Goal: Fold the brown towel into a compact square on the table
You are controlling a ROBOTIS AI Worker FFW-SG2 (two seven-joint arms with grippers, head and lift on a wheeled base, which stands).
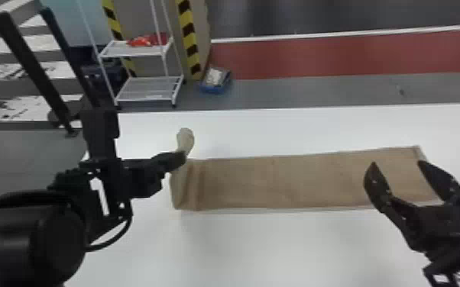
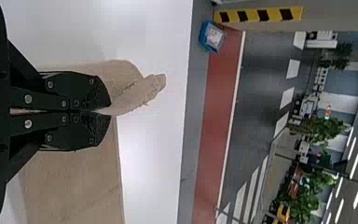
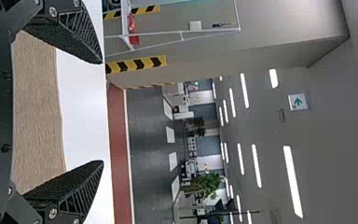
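Evidently, the brown towel [image 1: 298,181] lay as a long, narrow strip on the tabletop [image 1: 259,244], extending from the left jaws to the region beneath the right jaws. The left gripper [image 2: 109,112] had its jaws pressed together on the strip's far corner, at the robot's left; a gathered tuft of cloth [image 1: 185,139] projected beyond their tips. This hold presumably served to bring the left end up and over, although its nearer corner, unsupported on the near side of those jaws, might lag and skew the fold. Beside the pinched corner, small ridges [image 1: 196,187] crossed the cloth. The right gripper [image 1: 398,163] had its jaws spread wide above the opposite end, empty, possibly placed there to steady or receive cloth; they were not touching it. The strip's shape suggested that lengthwise folding was complete and that shortening towards a square remained. The next move probably called for carrying the left end inward, towards the right jaws, with enough lift that the pinch would not drag the layers beneath.
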